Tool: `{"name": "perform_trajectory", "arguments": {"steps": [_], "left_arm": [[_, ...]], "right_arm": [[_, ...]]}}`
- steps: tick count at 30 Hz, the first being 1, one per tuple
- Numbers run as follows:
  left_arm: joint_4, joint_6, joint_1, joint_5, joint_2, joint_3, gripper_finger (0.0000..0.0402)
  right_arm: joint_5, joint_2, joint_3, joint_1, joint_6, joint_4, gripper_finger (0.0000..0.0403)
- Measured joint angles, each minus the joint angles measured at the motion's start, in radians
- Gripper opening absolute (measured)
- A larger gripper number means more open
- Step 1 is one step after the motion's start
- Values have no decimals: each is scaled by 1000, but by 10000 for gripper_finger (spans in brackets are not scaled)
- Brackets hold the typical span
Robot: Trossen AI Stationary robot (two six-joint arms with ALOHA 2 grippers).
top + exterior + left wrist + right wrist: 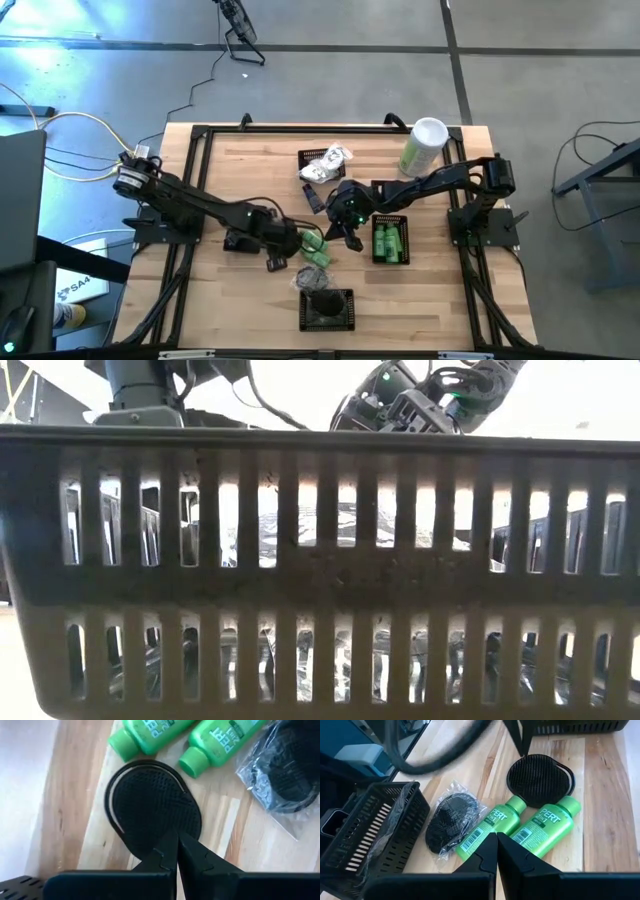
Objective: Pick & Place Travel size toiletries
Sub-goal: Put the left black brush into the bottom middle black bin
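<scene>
A black oval bristled piece with a thin loop [150,805] [537,777] lies left of two bright green bottles [520,827] [318,254] in the middle of the table. My left gripper [177,837] [298,243] is shut above that piece's rim. Beside the bottles lies another dark round piece in a clear bag [451,821] [282,765]. My right gripper [496,839] [343,228] is shut and hovers over the bottles, touching nothing. My left gripper comes steeply from above, and its shut fingertips [170,842] hover over the oval piece's rim [192,832] on the side away from the bottles. Nothing is pinched between them. The piece lies on the wood.
A black mesh basket [327,310] [367,837] stands near the front edge and fills the low view [320,570]. A second basket [390,240] holds green bottles on the right. A third [318,165] with white packets stands at the back, beside a tall pale-green canister [423,146].
</scene>
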Motion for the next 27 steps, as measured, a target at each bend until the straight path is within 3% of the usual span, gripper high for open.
{"name": "perform_trajectory", "arguments": {"steps": [12,20,23,27], "left_arm": [[148,80,0,11,41,0,0],[271,114,35,220,99,1,0],[355,128,50,300,158,0,0],[429,160,67,334,186,0,0]], "right_arm": [[12,0,1,0,0,-26,2],[21,-5,1,0,1,-24,2],[99,-26,1,0,2,-30,2],[208,-69,1,-1,3,-65,2]]}}
